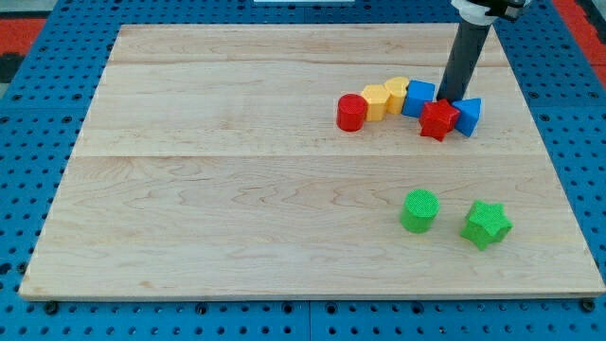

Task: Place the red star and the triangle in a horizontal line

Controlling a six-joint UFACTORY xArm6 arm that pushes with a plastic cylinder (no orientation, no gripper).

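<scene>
Wooden surface (237, 189), read from the view's left to right:

- Red cylinder (351, 112), touching a yellow block (375, 101).
- Second yellow block (396, 93), then blue cube (418, 98).
- Red star (438, 120), touching blue triangle (469, 116) on its right.
- My tip (446, 100), down behind the star and triangle.
- Green cylinder (419, 210) and green star (487, 224), lower right, apart.

End effector: plain rod, no jaws to open or close.

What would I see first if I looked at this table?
You'd first spot the dark rod, my tip low behind the red star, in a row of blocks at the view's upper right. Next, the green cylinder and green star stand apart at lower right.
</scene>
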